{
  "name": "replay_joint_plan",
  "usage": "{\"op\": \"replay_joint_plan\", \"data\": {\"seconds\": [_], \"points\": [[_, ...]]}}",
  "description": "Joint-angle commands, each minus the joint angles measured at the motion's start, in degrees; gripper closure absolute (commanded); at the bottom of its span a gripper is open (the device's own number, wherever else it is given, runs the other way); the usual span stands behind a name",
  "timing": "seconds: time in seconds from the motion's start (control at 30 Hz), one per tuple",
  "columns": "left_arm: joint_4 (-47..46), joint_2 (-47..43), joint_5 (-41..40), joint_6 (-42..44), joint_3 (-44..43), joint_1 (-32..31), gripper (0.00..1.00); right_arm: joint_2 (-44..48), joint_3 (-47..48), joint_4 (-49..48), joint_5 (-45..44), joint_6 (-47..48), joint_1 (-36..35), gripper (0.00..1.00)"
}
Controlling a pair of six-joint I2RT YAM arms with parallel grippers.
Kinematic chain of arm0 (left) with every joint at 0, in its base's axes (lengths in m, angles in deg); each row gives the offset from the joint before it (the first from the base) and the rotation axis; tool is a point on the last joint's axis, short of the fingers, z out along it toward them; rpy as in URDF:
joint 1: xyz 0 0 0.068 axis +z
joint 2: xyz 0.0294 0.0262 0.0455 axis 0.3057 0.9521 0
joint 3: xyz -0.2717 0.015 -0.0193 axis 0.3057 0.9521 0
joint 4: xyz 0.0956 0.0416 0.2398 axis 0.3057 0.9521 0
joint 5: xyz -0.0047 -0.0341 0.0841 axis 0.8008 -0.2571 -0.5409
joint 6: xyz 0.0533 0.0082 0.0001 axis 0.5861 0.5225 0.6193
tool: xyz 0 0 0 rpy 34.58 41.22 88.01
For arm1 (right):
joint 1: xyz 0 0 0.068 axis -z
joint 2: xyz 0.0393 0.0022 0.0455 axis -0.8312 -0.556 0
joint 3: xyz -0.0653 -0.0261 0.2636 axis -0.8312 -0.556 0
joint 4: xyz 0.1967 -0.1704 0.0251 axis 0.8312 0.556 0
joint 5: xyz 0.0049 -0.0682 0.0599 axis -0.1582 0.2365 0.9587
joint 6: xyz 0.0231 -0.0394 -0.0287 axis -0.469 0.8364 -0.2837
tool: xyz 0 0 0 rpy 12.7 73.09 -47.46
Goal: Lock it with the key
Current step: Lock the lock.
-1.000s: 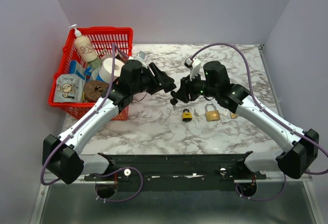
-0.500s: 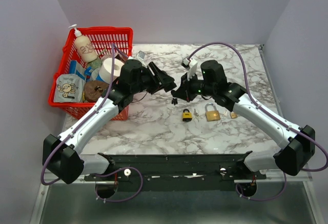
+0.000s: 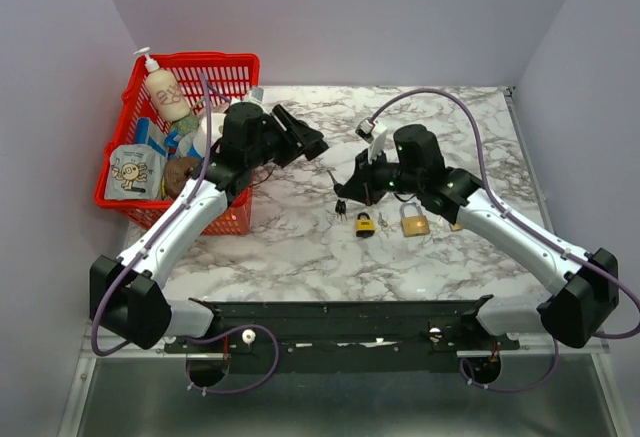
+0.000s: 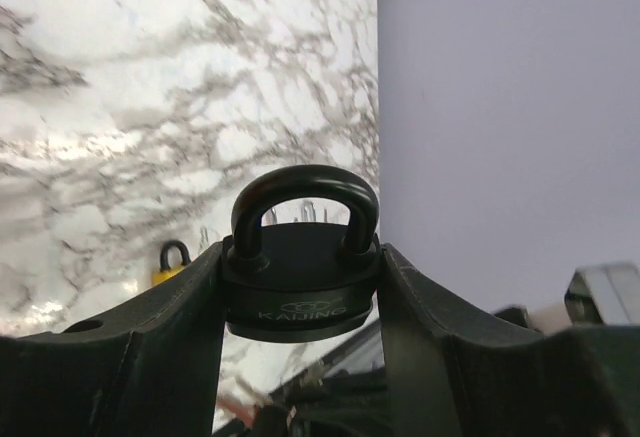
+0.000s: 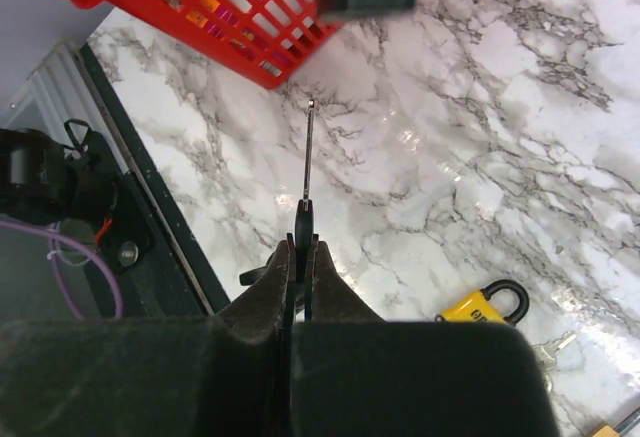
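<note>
A black padlock (image 4: 300, 262) with its shackle closed sits clamped between the fingers of my left gripper (image 4: 300, 292), held off the table near the basket. In the top view the left gripper (image 3: 306, 143) points right, toward the right gripper (image 3: 349, 187). My right gripper (image 5: 303, 249) is shut on the black head of a key (image 5: 306, 172). Its thin blade points straight out ahead, toward the left gripper. A second dark key (image 3: 340, 207) hangs below the right gripper. A gap separates key tip and padlock.
A small yellow padlock (image 3: 365, 224) and a brass padlock (image 3: 415, 220) lie on the marble table (image 3: 300, 247) just under the right arm, with small keys (image 3: 382, 219) between them. A red basket (image 3: 240, 65) full of items stands at the left.
My right gripper has closed on the key. The left arm has drawn back and to the left toward the basket, carrying the black padlock away from the right gripper.
</note>
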Motion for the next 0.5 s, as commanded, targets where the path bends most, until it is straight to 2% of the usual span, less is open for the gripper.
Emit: {"op": "replay_joint_plan", "data": {"seconds": [0.0,0.27,0.47], "points": [[-3.7,0.5,-3.3,1.7,-3.6,1.5,1.00,2.3,-1.6,-1.9,3.0,-2.5,-0.3,0.99],[1.8,-0.9,-6.4,13.2,-2.1,0.6,1.00,-4.6,-8.1,-0.8,3.0,-11.8,-0.3,1.00],[5.4,-3.1,-10.9,21.7,0.7,-3.9,1.00,-9.3,-11.0,-3.9,-0.9,-14.8,-0.3,0.99]]}}
